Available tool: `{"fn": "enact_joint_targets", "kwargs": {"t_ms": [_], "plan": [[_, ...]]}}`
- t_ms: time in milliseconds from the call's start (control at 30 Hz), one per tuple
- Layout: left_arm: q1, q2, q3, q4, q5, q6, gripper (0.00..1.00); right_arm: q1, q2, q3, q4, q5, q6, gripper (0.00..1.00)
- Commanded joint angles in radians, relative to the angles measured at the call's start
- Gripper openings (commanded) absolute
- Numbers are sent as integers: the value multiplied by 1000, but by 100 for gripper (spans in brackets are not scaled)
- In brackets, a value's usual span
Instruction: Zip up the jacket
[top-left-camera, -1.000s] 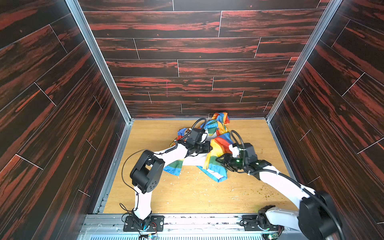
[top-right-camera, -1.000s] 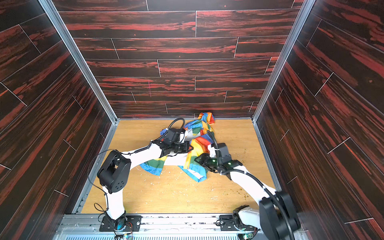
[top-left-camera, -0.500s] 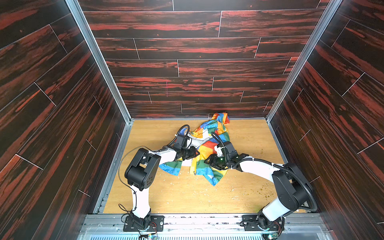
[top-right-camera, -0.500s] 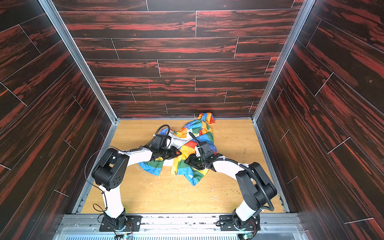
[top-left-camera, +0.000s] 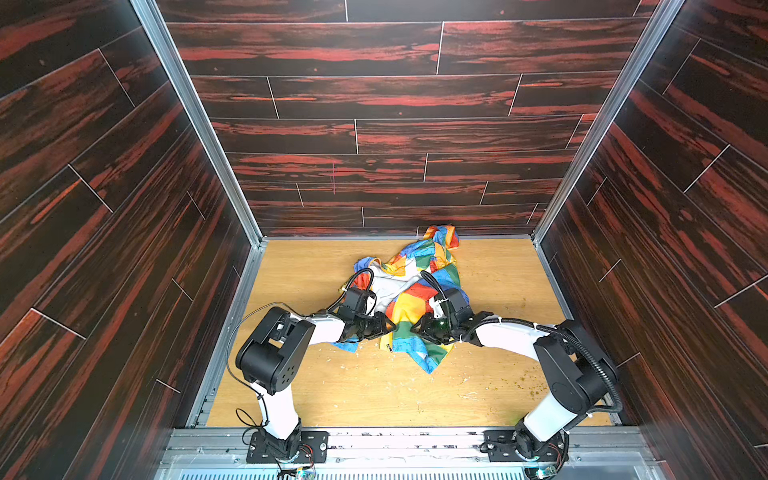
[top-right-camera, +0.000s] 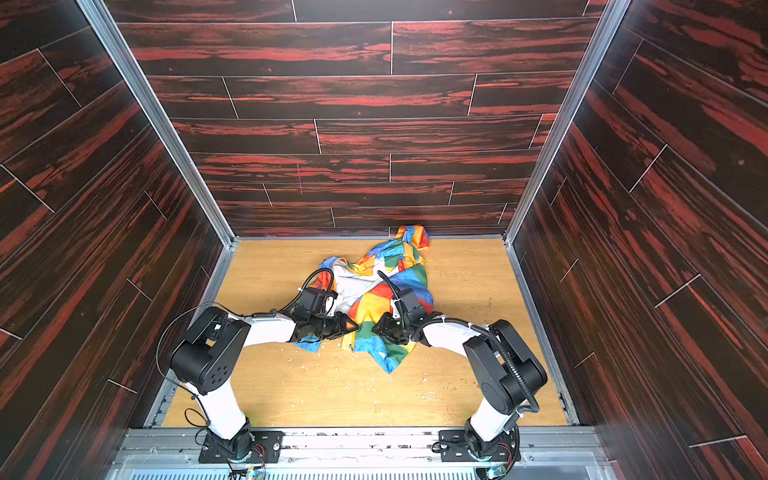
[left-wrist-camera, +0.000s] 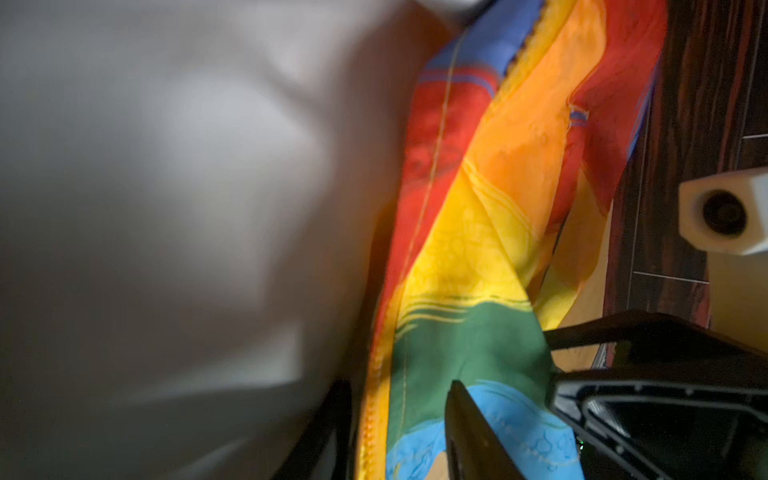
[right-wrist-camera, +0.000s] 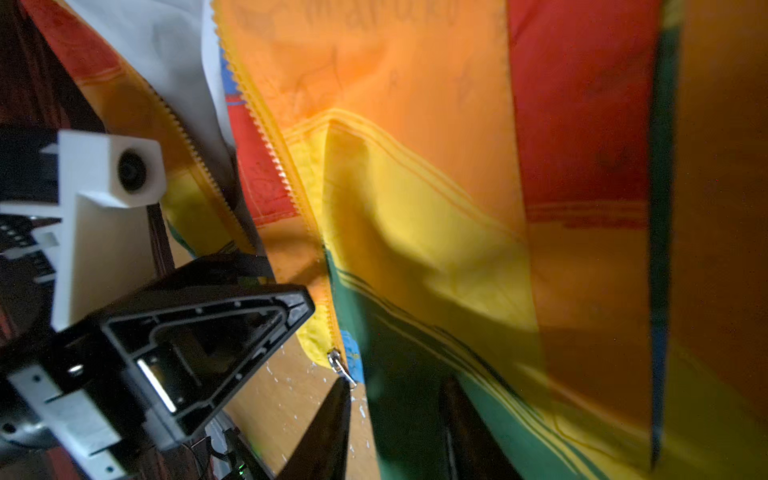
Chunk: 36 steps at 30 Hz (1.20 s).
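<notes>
1. Left end effector (top-left-camera: 390, 326) lies low over the near-left edge of the jacket (top-left-camera: 417, 291). Its jaws are partly apart. In the left wrist view (left-wrist-camera: 399, 386) the yellow zipper edge (left-wrist-camera: 374, 407) and a strip of green and blue cloth run between the fingers (left-wrist-camera: 465, 424). The fingers stand wider than the thin cloth, and no pinch shows.
2. Right end effector (top-left-camera: 415, 328) faces it from the right, the two sets of tips near each other but not touching. Its jaws are also partly apart. In the right wrist view (right-wrist-camera: 395, 384) green cloth passes between them, unclamped. The silver zipper pull (right-wrist-camera: 340, 365) sits right at one fingertip (right-wrist-camera: 343, 390); whether they touch I cannot tell.
3. In both top views the jacket (top-right-camera: 374, 301) lies crumpled on the wooden bench (top-left-camera: 374, 395), about midway left to right. Its far end reaches the foot of the far wall (top-left-camera: 374, 137).
4. It lies open: the white lining (top-left-camera: 392, 286) shows on its left part, and two rows of yellow teeth (right-wrist-camera: 266, 124) run apart in the right wrist view.
5. Its near hem corner (top-left-camera: 432, 365) points toward the near edge of the bench, just right of both sets of fingertips.
</notes>
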Motion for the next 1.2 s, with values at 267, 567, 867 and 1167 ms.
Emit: {"fn": "enact_joint_targets", "kwargs": {"t_ms": [267, 567, 867, 1167], "plan": [[-71, 2, -22, -32, 24, 31, 34, 6, -28, -39, 22, 36, 19, 37], [-96, 55, -7, 94, 58, -68, 4, 1, -135, -92, 18, 48, 33, 37], [-98, -49, 100, 11, 71, -87, 0, 3, -355, -209, 157, -49, 156, 52], [-97, -183, 227, -310, 35, -11, 0, 139, -371, -293, 476, -56, 415, 71]]}}
